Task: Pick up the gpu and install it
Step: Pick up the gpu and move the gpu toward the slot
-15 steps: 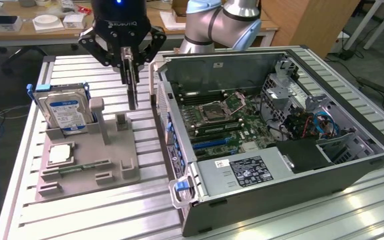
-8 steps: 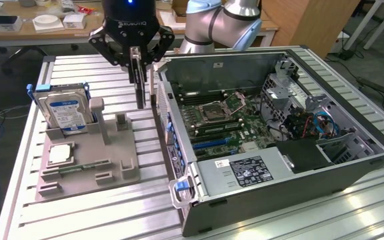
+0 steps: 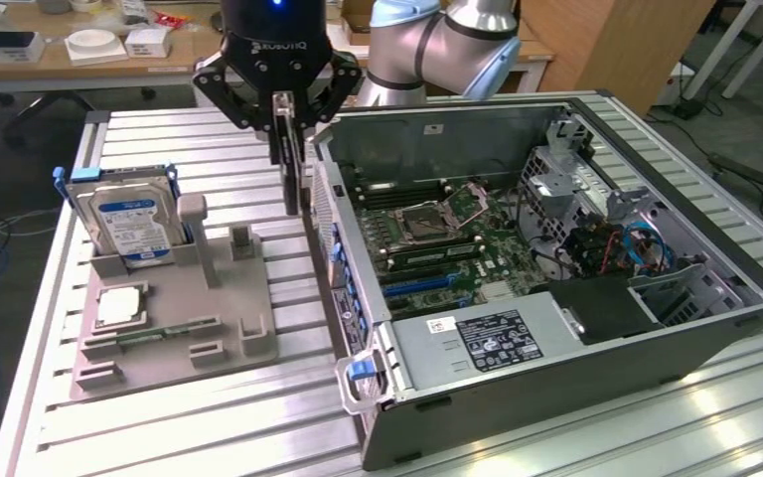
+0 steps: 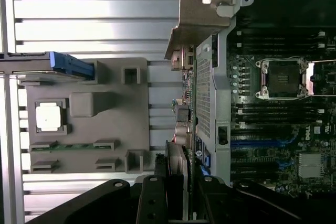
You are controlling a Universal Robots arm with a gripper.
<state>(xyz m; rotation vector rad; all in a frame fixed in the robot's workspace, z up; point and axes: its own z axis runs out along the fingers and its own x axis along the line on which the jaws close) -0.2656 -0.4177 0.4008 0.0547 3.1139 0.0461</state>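
Note:
My gripper (image 3: pixel 285 111) hangs above the metal table, shut on the gpu (image 3: pixel 286 164). The gpu is a thin dark card seen edge-on, hanging straight down from the fingers. Its lower end is over the gap between the grey fixture tray (image 3: pixel 229 333) and the rear wall of the open computer case (image 3: pixel 699 333). In the wrist view the card (image 4: pixel 176 161) runs out from between the black fingers (image 4: pixel 152 200), beside the case's perforated rear wall (image 4: pixel 203 95). The motherboard (image 3: pixel 435 248) lies exposed inside the case.
On the grey tray stand a silver hard drive (image 3: pixel 130 224) with a blue-white label, a square processor chip (image 3: pixel 119 306) and a narrow green memory stick (image 3: pixel 156 333). Cables and a drive cage fill the case on the exterior view's right. A desk with boxes stands behind the table.

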